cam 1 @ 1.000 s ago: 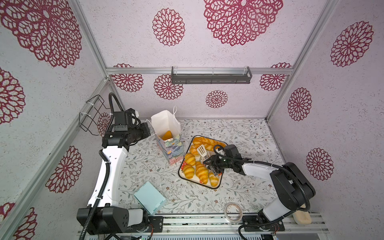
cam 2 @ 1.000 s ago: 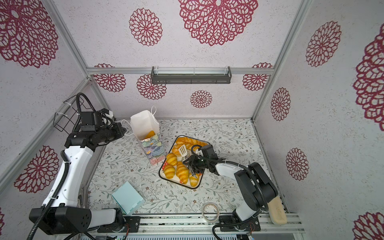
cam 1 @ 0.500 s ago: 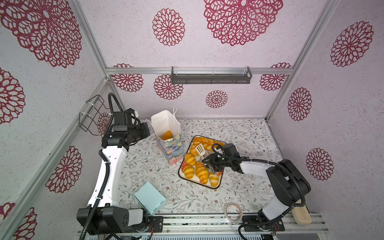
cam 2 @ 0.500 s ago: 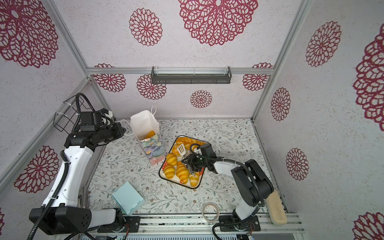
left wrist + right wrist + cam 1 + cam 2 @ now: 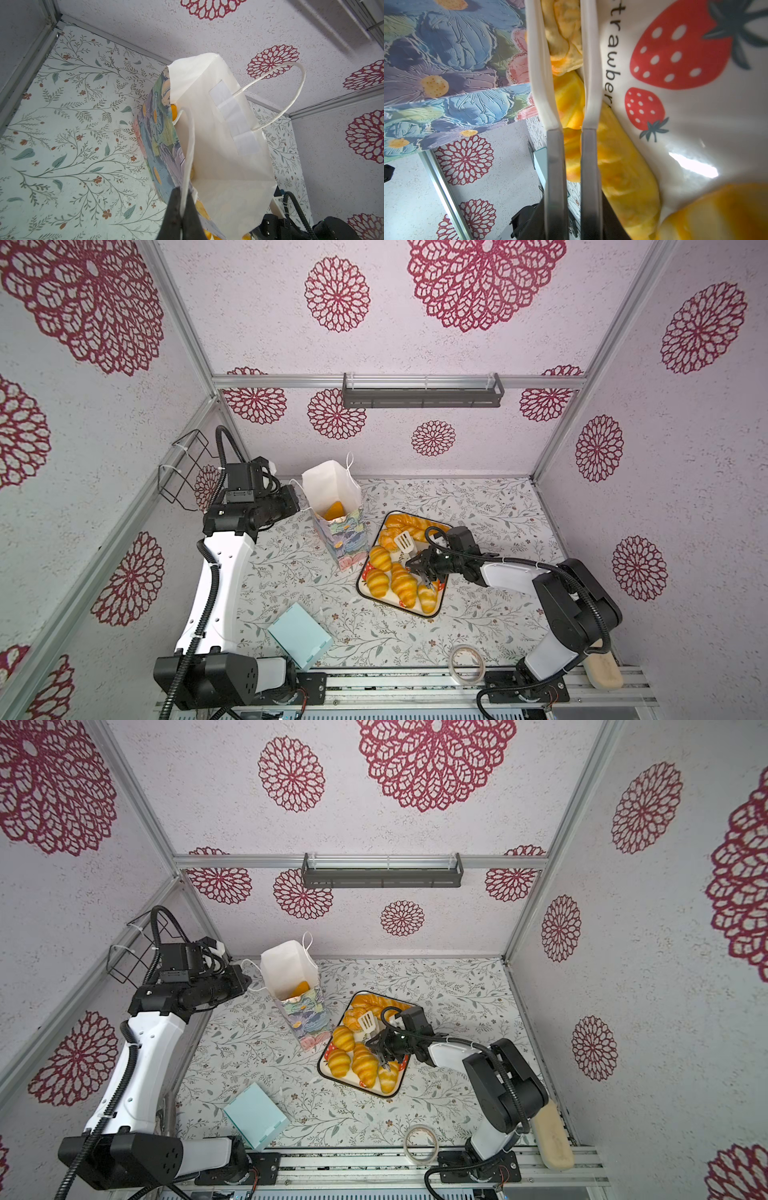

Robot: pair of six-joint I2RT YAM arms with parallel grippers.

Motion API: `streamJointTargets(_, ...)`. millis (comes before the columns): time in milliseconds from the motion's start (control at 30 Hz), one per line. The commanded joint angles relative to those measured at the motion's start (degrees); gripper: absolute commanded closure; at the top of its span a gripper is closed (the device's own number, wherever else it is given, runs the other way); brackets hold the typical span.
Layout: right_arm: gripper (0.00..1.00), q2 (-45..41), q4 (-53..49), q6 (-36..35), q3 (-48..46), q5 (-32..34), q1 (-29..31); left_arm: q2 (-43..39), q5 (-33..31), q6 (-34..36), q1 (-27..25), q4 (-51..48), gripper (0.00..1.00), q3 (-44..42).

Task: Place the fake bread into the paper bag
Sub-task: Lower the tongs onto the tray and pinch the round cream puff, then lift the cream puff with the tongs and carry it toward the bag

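1. The right gripper (image 5: 419, 570) (image 5: 562, 25) hung low over the tray with its jaws drawn narrow. A golden twisted roll showed between the white arms of the tongs it held, but I could not tell whether they pinched it.
2. The rest of the fake bread lay around it on the strawberry-printed tray (image 5: 695, 135). Glossy striped croissants (image 5: 403, 585) sat at the near end, and a roll (image 5: 388, 537) and a long loaf (image 5: 409, 522) at the far end. The white slotted head of the tongs was over the bread.
3. The left gripper (image 5: 293, 499) (image 5: 180, 209) was clamped on the white cord handle (image 5: 188, 166) of the paper bag.
4. In both top views the paper bag (image 5: 345, 539) (image 5: 309, 1025) stood upright with its mouth open, just beside the tray and between the two grippers. One orange piece of bread (image 5: 332, 510) lay inside it.
5. Farther out on the floral table (image 5: 478, 497), a light blue box (image 5: 299, 632) sat near the left arm's base. A tape roll (image 5: 467, 664) lay at the front edge. A beige block (image 5: 602, 670) rested on the front rail by the right arm's base.
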Motion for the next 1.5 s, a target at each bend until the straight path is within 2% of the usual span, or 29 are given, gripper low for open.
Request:
streamJointTargets(0, 0.70, -4.3, 1.6, -1.2, -0.3, -0.3, -0.9, -0.2, 0.4, 0.4, 0.4, 0.1, 1.00, 0.1)
streamJointTargets(767, 0.71, -19.2, -7.3, -6.7, -1.7, 0.7, -3.2, 0.0, 1.1, -0.1, 0.4, 0.0, 1.00, 0.5)
streamJointTargets(1133, 0.71, -23.2, -6.6, -8.8, 3.0, -0.9, -3.2, 0.0, 1.3, -0.1, 0.4, -0.1, 1.00, 0.6)
streamJointTargets(1467, 0.70, -24.9, -0.1, -7.5, 5.8, -4.7, -3.2, 0.2, 1.3, -0.1, 0.4, -0.2, 1.00, 0.9)
